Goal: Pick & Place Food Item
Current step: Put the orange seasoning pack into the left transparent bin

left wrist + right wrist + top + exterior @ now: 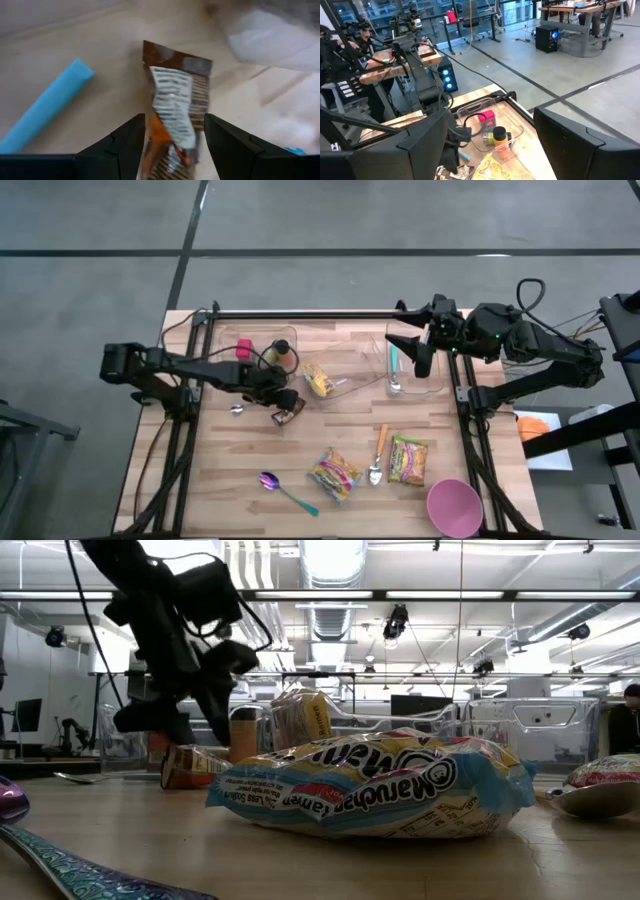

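Beside the clear container (pixel 335 377) that holds a yellow packet (pixel 318 379), on its side toward the left arm, a brown snack packet (pixel 288 413) lies on the wooden worktop (pixel 330 435). Left pincer (pixel 283 404) is directly over this packet. Left wrist view: brown snack packet (pixel 175 112) sits between the two dark fingers (pixel 127 145), one finger on each side, gaps visible, so the pincer is part open around it and not clamped. A blue handle (pixel 47 112) lies on the worktop nearby. Low view: packet (pixel 192 766) rests flat on the worktop under the left arm.

A second clear container (pixel 262 345), farther from the right arm than the first, holds a pink item (pixel 243 349) and a small jar (pixel 280 355). Right pincer (pixel 420 352) hovers above a third clear container (pixel 420 360), fingers part open, holding nothing.

Near the front edge, well apart from the first container: ramen packet (pixel 335 472), wooden-handled spoon (pixel 378 455), green packet (pixel 408 460), pink cup (pixel 455 507), purple spoon (pixel 285 488).
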`<state>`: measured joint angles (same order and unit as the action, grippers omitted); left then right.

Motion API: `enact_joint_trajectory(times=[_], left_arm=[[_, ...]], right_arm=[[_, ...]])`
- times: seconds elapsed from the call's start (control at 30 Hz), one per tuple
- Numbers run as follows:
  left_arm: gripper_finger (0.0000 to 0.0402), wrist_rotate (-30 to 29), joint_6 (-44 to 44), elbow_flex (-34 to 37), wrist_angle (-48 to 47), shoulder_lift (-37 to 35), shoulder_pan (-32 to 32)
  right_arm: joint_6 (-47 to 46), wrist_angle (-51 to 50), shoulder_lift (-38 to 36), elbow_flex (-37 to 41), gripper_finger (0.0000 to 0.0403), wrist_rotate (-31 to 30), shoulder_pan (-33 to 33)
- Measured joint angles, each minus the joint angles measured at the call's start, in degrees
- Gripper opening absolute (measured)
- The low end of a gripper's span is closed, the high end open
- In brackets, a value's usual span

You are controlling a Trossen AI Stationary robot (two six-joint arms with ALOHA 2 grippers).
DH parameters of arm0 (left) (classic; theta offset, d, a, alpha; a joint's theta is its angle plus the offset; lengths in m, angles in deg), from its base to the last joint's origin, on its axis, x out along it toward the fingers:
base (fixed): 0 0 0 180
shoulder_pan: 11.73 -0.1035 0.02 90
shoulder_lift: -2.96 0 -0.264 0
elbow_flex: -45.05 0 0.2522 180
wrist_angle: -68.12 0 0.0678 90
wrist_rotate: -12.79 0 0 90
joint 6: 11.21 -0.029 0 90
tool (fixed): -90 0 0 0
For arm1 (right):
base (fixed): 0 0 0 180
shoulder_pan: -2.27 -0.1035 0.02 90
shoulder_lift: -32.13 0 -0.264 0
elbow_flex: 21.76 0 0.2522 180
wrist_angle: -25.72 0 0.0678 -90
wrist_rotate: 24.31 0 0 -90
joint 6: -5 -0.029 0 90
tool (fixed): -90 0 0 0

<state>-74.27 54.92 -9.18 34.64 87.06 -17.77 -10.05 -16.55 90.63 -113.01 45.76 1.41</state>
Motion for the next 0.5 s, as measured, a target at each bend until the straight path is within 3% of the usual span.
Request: enact_joint_trajectory(times=[0.33,0.5], left_arm=[[0.0208,-3.4,-3.7,0.0,1.7,3.3,0.0],[0.0167,-2.9,-7.4,0.0,3.3,5.5,0.1]], right_arm=[[0.2,0.0,0.0,0.0,0.0292,1.1,0.0],[0.2,-0.4,-0.1,0.0,0.0292,1.1,0.0]])
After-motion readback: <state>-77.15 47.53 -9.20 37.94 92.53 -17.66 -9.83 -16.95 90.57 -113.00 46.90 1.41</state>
